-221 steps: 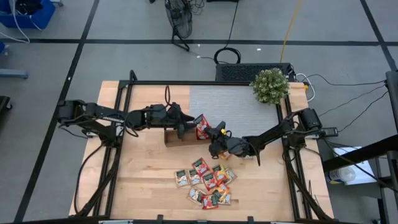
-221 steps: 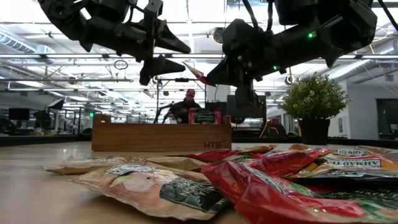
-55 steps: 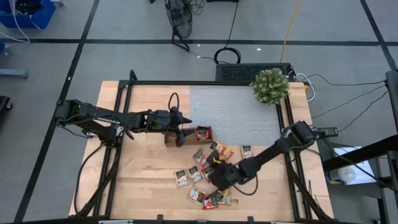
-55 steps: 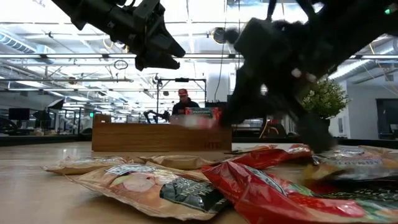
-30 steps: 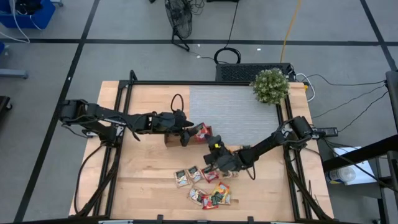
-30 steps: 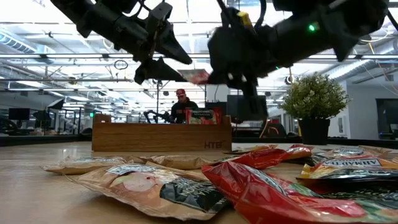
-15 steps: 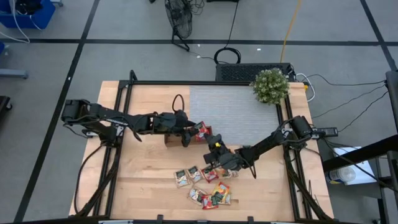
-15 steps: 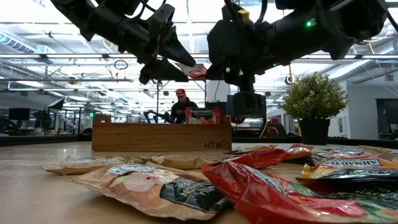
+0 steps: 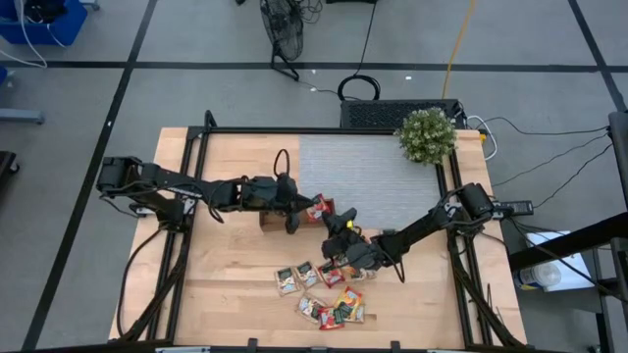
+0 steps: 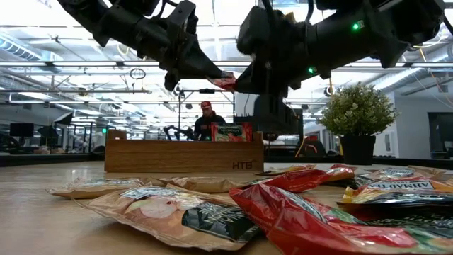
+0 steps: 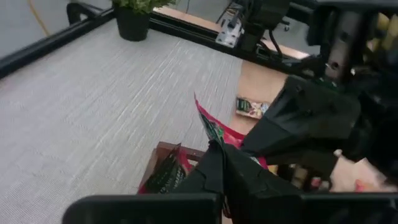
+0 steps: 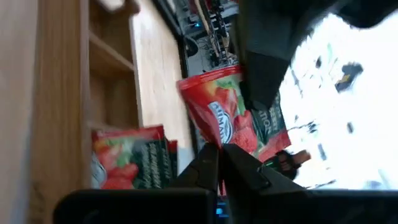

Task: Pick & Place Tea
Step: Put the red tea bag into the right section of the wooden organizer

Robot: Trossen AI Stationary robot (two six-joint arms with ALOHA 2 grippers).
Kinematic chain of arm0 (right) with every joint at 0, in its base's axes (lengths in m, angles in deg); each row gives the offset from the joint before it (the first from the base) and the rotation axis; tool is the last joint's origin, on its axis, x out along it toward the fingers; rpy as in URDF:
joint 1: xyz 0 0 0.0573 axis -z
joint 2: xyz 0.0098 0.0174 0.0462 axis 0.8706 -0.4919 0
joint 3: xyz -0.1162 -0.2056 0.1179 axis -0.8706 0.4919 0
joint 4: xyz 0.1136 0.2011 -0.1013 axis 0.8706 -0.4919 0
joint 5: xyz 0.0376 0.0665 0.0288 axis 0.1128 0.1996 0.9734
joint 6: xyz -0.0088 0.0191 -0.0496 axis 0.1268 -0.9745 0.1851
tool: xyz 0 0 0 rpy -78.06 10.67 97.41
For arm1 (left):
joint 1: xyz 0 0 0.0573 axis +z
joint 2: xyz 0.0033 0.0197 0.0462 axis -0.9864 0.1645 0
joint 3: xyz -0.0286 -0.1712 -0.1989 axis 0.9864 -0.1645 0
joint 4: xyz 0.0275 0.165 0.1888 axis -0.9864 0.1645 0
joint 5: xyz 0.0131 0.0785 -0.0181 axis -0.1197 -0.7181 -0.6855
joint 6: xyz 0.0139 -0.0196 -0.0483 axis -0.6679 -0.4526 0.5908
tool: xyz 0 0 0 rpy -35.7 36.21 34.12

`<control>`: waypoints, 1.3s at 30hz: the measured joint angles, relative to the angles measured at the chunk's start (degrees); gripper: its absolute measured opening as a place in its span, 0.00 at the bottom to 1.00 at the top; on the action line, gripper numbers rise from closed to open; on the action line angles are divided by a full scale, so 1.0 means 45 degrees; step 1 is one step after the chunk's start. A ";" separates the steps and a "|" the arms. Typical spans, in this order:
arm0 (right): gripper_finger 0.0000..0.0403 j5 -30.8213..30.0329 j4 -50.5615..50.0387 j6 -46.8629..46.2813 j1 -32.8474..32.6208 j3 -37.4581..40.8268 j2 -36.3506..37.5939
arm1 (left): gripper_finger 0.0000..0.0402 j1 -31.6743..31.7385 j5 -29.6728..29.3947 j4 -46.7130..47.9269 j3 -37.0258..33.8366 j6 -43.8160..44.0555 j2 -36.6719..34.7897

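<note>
Both end effectors meet above the wooden tray (image 9: 280,218) at mid-tabletop (image 9: 235,275). The left end effector (image 9: 300,208) and right end effector (image 9: 336,224) each pinch the same red tea sachet (image 9: 318,207), held in the air over the tray's right compartment. Remaining sachets (image 9: 324,289) lie scattered nearer the front edge.

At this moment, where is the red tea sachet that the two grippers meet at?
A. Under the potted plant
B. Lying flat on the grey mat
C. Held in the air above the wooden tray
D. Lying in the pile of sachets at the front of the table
C: in the low view the red tea sachet is up in the air between the left gripper and the right gripper, well above the wooden tray.
</note>
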 joint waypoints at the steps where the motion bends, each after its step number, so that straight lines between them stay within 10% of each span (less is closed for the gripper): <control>1: 0.04 0.0079 -0.0028 -0.0665 -0.0054 0.0000 0.0000 | 0.01 -0.0002 -0.0066 0.0009 0.0000 -0.0325 0.0000; 14: 0.16 0.0682 0.0660 -0.6774 -0.0885 0.3381 0.2346 | 0.01 -0.0288 -0.0729 0.0043 0.0000 -0.4811 -0.0010; 21: 0.16 0.3683 0.1936 -0.9284 -0.0361 0.6678 0.5454 | 0.00 -0.0790 0.0258 0.0059 0.0009 -0.8291 0.0298; 39: 0.15 0.4606 0.3243 -0.9436 -0.0008 0.8252 0.6377 | 0.01 0.0036 0.0279 -0.1634 0.0527 -0.9170 0.3295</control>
